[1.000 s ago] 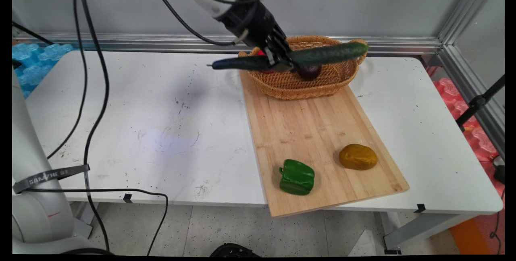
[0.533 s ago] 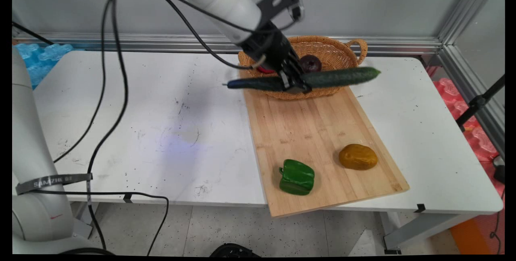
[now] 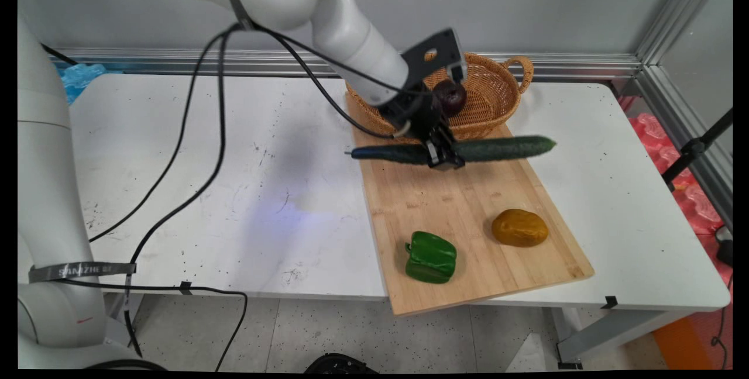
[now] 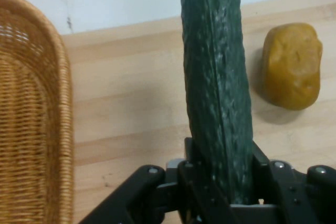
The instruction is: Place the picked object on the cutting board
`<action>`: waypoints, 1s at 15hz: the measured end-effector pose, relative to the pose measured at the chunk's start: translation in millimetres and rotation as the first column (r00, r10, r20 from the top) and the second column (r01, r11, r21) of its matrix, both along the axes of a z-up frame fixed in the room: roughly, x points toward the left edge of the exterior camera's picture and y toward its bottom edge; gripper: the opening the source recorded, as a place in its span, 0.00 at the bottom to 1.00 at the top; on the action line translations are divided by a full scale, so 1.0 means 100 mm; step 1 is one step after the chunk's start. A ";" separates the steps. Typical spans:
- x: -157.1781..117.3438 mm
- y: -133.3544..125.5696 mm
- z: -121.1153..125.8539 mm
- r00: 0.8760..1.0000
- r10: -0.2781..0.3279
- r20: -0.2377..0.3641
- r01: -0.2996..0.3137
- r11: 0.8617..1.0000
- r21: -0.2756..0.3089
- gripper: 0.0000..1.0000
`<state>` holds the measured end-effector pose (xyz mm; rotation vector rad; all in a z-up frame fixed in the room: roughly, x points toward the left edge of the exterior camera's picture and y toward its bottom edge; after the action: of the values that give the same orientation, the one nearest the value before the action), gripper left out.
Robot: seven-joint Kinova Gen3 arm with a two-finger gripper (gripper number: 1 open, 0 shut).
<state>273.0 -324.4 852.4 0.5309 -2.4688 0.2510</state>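
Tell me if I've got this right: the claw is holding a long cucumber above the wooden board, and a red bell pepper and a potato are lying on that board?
Nearly right. The bell pepper is green, not red, as the main view shows. The rest holds: the claw grips the cucumber above the wooden board, and the potato lies on that board beside the pepper.

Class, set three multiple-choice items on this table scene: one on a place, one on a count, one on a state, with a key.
1. Where is the green pepper?
A. on the cutting board
B. in the basket
C. on the bare table

2. How many items lie on the board?
A. one
B. two
C. four

3. The claw is:
A. open, empty
B. shut on the cucumber
C. shut on the potato

Key: 1 A, it sits at the board's near end; 2 B, pepper and potato; 3 B, the cucumber is clamped crosswise, above the board.
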 end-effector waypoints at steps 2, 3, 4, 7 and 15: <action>-0.06 -0.03 -0.17 1.000 -0.004 0.012 0.004 1.000 0.009 0.00; -0.08 -0.05 -0.25 1.000 -0.005 0.018 0.004 1.000 0.015 0.00; -0.10 -0.06 -0.32 1.000 -0.005 0.022 0.004 1.000 0.020 0.00; -0.14 -0.10 -0.47 1.000 -0.002 0.030 0.001 1.000 0.030 0.00; -0.20 -0.20 -0.78 1.000 -0.001 0.025 0.000 0.999 0.038 1.00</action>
<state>252.9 -344.0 774.0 0.5462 -2.5026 0.2122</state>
